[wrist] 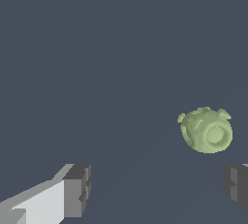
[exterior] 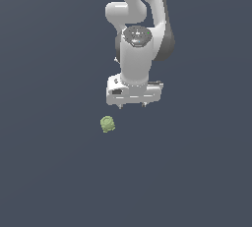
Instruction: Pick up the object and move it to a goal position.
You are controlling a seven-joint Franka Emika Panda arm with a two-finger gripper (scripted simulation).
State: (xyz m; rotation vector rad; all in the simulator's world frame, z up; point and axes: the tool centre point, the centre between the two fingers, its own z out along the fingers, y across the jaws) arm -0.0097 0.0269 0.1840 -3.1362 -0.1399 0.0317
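Below the gripper [exterior: 134, 104], at about seven o'clock, the object [exterior: 108, 124] sits alone on the dark floor.

Over the floor the arm [exterior: 138, 34] hangs with its gripper pointed straight down, fingers spread wide and holding nothing; I judge it is lining up for a grasp, not yet descending. The olive lump lies apart from the fingers, untouched, toward the exterior view's left and slightly nearer the camera. From the wrist camera both dark pads [wrist: 77, 190] show with a broad gap between them, and the object [wrist: 207, 131] rests off-centre, close to one pad, so the hand likely needs a sideways shift before closing. No goal marker is visible.
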